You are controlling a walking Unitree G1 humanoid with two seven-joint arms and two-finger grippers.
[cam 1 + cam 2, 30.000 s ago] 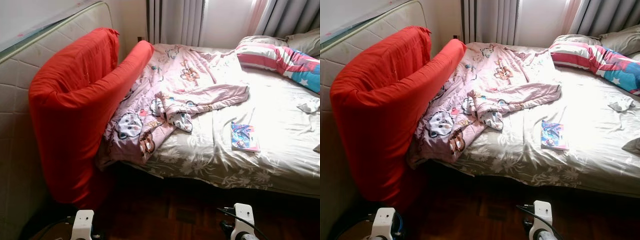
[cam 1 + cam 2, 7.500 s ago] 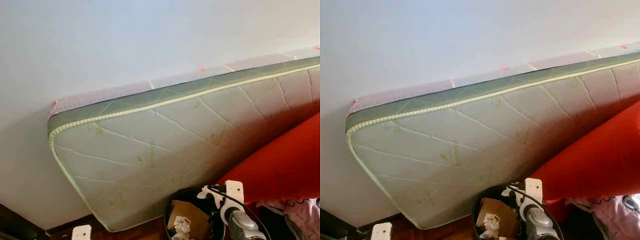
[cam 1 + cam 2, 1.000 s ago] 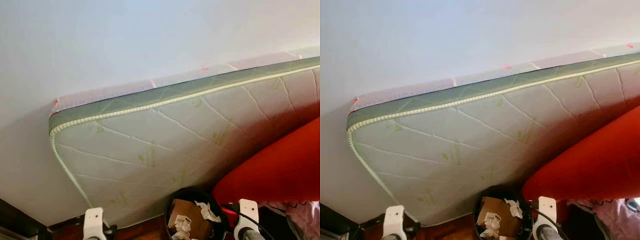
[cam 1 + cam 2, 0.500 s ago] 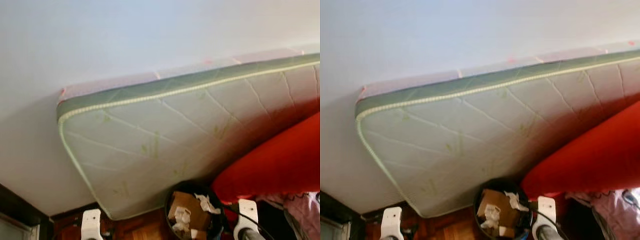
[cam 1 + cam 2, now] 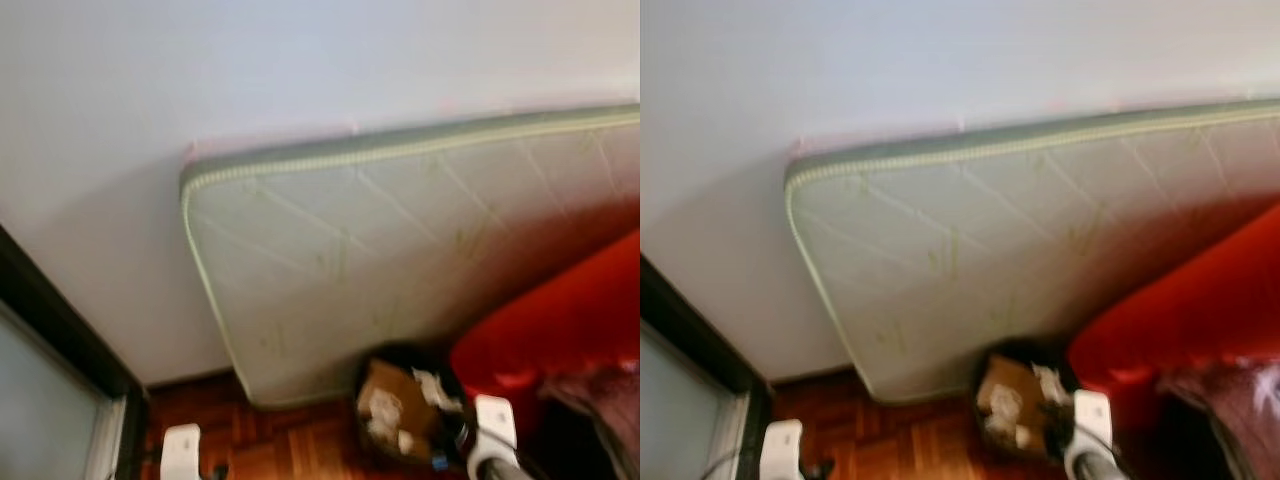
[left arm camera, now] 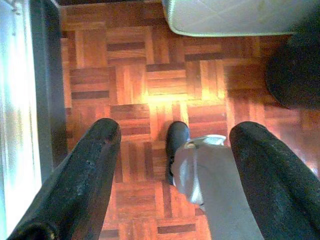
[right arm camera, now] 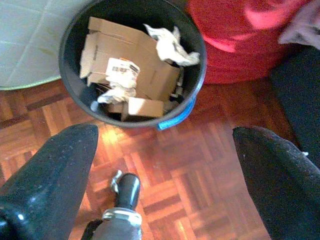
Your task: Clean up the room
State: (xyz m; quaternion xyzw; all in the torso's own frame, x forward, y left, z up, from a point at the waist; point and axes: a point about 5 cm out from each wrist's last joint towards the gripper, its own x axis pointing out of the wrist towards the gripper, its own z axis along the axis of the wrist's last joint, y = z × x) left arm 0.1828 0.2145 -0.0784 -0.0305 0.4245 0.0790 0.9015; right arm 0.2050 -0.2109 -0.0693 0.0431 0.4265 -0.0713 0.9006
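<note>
Parquet floor (image 7: 200, 175): your bin (image 7: 131, 65) holds cardboard, paper, beside leaning mattress (image 5: 400, 250). Left gripper (image 6: 175, 165), right gripper (image 7: 165, 185) both spread wide, empty.

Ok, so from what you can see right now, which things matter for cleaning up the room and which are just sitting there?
Part of the job:
- black bin
- cardboard box in the bin
- crumpled paper in the bin
- right gripper, open above the floor beside the bin

Just there:
- mattress leaning on the wall
- red cover
- parquet floor
- left gripper, open, idle
</note>
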